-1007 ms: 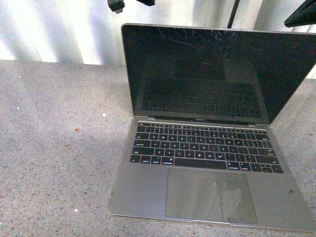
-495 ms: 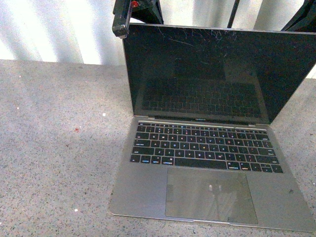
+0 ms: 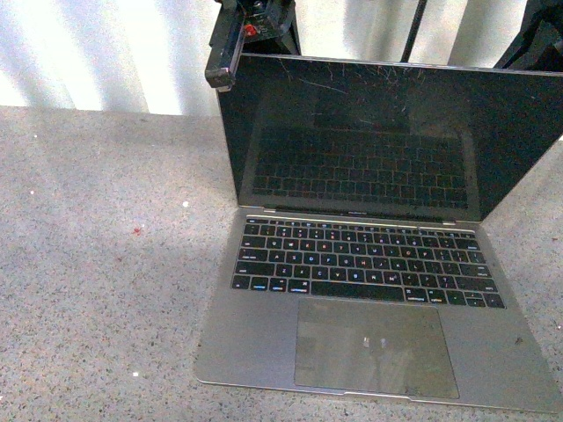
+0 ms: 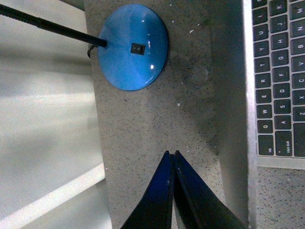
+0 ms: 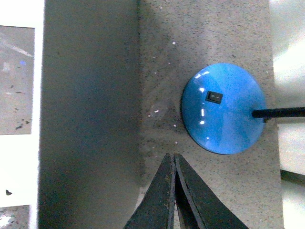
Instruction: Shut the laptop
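Observation:
The laptop (image 3: 361,299) lies open on the speckled table, black keys and trackpad facing me, with its scratched black screen (image 3: 387,141) standing nearly upright. My left gripper (image 3: 222,72) is shut and sits at the screen's top left corner, behind the lid. In the left wrist view its shut fingertips (image 4: 171,153) hang beside the grey lid edge (image 4: 231,119), with the keys (image 4: 281,76) beyond. My right arm (image 3: 535,40) is dark behind the top right corner. The right gripper (image 5: 172,155) is shut, empty, next to the grey lid back (image 5: 90,119).
A blue round lamp base (image 4: 133,45) with a black switch and a thin black stem stands on the table behind the laptop, also seen in the right wrist view as the lamp base (image 5: 223,109). A pale wall (image 3: 114,53) rises at the table's back edge.
My left gripper came down to the screen's top left corner. The right arm moved in at the top right. The screen's top edge has dropped a little, tipping forward.

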